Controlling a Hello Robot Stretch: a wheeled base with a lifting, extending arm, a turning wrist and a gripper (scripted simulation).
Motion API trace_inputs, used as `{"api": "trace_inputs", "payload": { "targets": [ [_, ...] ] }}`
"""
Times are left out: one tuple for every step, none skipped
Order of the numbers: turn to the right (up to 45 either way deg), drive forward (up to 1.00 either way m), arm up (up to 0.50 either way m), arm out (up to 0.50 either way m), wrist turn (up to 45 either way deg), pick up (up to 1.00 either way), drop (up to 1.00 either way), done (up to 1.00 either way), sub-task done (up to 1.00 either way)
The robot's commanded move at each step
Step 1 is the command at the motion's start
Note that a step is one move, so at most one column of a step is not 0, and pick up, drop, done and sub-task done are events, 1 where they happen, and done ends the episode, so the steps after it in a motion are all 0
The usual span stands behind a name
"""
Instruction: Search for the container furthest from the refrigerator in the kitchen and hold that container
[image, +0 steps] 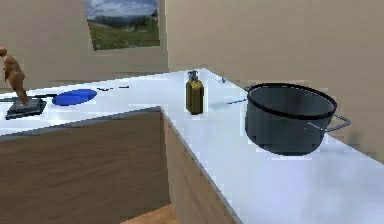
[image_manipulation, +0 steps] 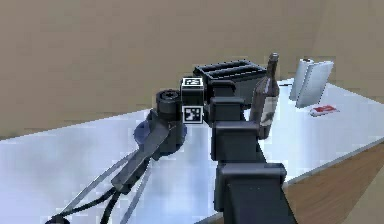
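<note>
1. The pot (image: 290, 118) stands upright on the white counter (image: 240, 175) with its mouth up. It is round, so its only long line runs through its handles. The loop handle I can see sticks out toward the forward view's right.
2. In the forward view an olive pump bottle (image: 194, 93) stands just left of the pot, apart from it. Farther left lie a blue plate (image: 74, 97) and a small brown statue (image: 14, 72) on a dark base, below a landscape picture (image: 122, 22) on the wall.
3. My arm (image_manipulation: 245, 165) rises from the arm side view's bottom edge and reaches out over the counter, with the marked white squares (image_manipulation: 192, 103) at its far end.
4. My gripper (image_manipulation: 130, 178) sits left of those squares, and my fingers (image_manipulation: 145, 160) slant down toward the picture's lower left.
5. A dark bluish round thing (image_manipulation: 162, 137) sits on the counter right behind my fingers. I cannot tell whether it is the pot.
6. I cannot tell the state of my fingers, nor whether they hold anything.
7. Well beyond my fingers, up and to their right, stand a black toaster (image_manipulation: 230, 75) and a dark wine bottle (image_manipulation: 267, 90).
</note>
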Motion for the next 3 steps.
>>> {"api": "trace_inputs", "payload": {
  "targets": [
    [0.0, 0.00, 0.00, 0.00, 45.0, 0.00, 0.00, 0.00, 0.00],
    [0.0, 0.00, 0.00, 0.00, 45.0, 0.00, 0.00, 0.00, 0.00],
    [0.0, 0.00, 0.00, 0.00, 24.0, 0.00, 0.00, 0.00, 0.00]
  ]
}}
